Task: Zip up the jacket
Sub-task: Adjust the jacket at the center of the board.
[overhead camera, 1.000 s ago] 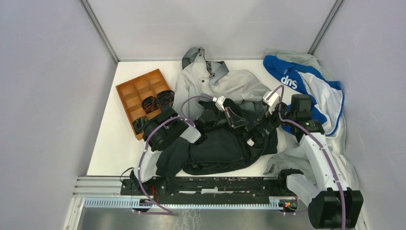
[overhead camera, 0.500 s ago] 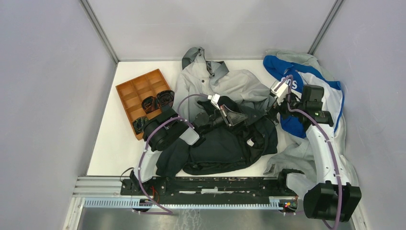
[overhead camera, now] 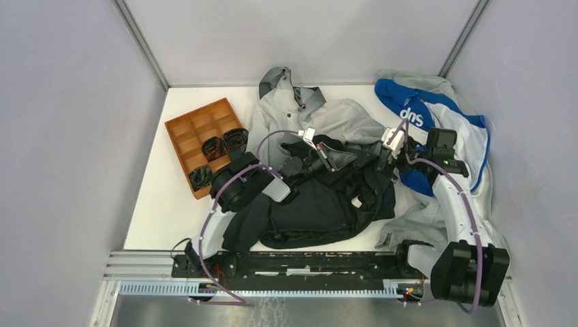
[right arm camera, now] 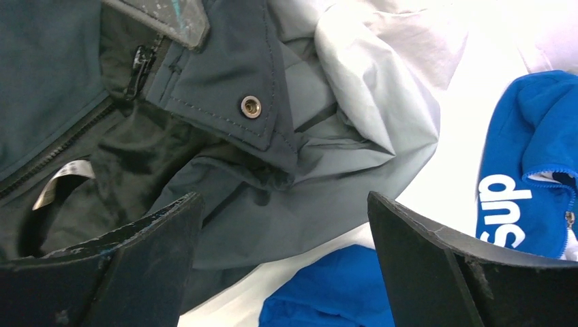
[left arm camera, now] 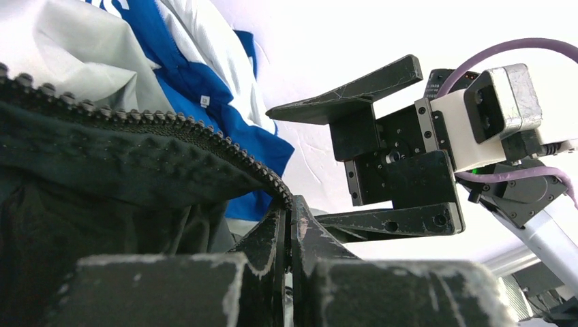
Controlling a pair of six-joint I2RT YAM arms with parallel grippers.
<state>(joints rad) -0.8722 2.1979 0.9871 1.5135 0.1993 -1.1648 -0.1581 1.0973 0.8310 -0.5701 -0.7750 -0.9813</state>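
At the middle of the worktop [overhead camera: 160, 211] you have the jacket [overhead camera: 320, 201] lying crumpled, with the pale grey hood toward the far wall and the dark hem toward the arm bases. Your left claw [left arm camera: 287, 212] is clenched on the jacket's front edge, just where the row of zipper teeth [left arm camera: 170, 121] ends. Your right claw [right arm camera: 283, 204] is fully released and hovers over the grey flap with the metal snap [right arm camera: 251, 105], gripping nothing. By my judgement the zipping is not begun: the front lies open, and a white label [right arm camera: 60, 178] shows inside. The two sides must be joined first, then the slider pulled up; where the slider sits, I cannot tell surely. The shell is smooth, thin cloth in soft folds; the teeth are small, dark and knobbly.
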